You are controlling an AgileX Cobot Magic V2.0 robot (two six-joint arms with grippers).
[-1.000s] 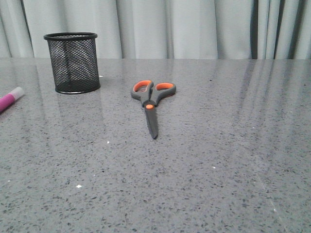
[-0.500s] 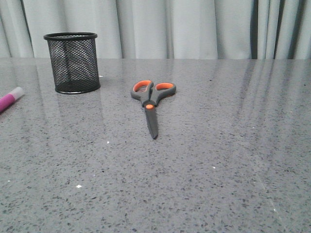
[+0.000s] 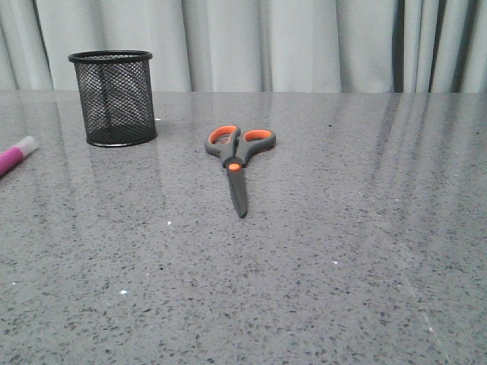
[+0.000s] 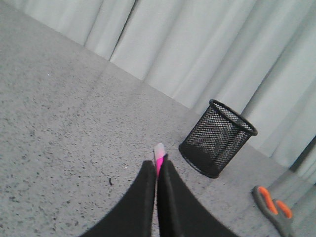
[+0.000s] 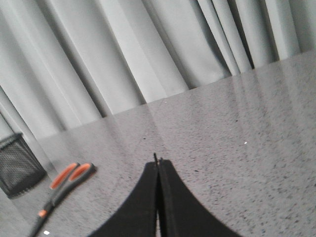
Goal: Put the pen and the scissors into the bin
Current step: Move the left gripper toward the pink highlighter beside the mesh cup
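The scissors [image 3: 237, 158] lie flat mid-table, loops toward the curtain [image 3: 304, 42], blades closed and pointing toward the camera. The bin [image 3: 112, 97] stands upright at the far left, well apart from them. The pen [image 3: 15, 156] lies at the table's [image 3: 365, 251] left edge, near the bin, only its cap end showing in the front view. The left gripper [image 4: 157, 170] is clenched above the table, the pen's tip showing just past its fingertips. The right gripper [image 5: 157, 170] is clenched too, holding nothing.
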